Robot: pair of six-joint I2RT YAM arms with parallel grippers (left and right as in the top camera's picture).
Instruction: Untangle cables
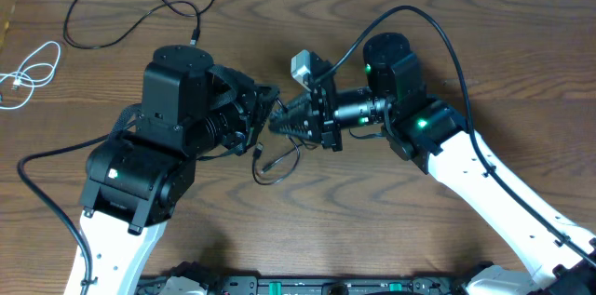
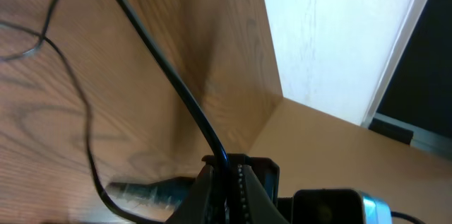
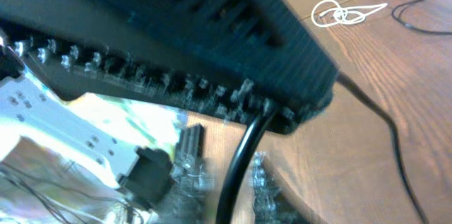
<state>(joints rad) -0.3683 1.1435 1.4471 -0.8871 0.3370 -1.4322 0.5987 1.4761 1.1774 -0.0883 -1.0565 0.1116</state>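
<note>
Three thin cables lie on a brown wooden table seen from above, with two robot arms reaching in from the bottom edge. The arms meet tip to tip at the centre of the frame.

The left gripper comes in from the left. It is clamped tight on the first black cable. In the left wrist view this cord runs from the upper left down to the bottom centre, where it ends pinched between the closed fingers. From above, the rest of this cable shows as a small loose loop just below the two grippers, near the middle of the frame.

The right gripper comes in from the right and sits just beside the left one, almost touching it. Its wrist view is badly blurred. A black cord seems to pass close to its fingers there, but I cannot tell whether they are pinching it or standing slightly apart.

The second black cable lies in a wide open loop in the upper left of the frame, with one plug end close to the top of the left arm. The white cable is coiled in small loops at the far left edge, well apart from both grippers.
</note>
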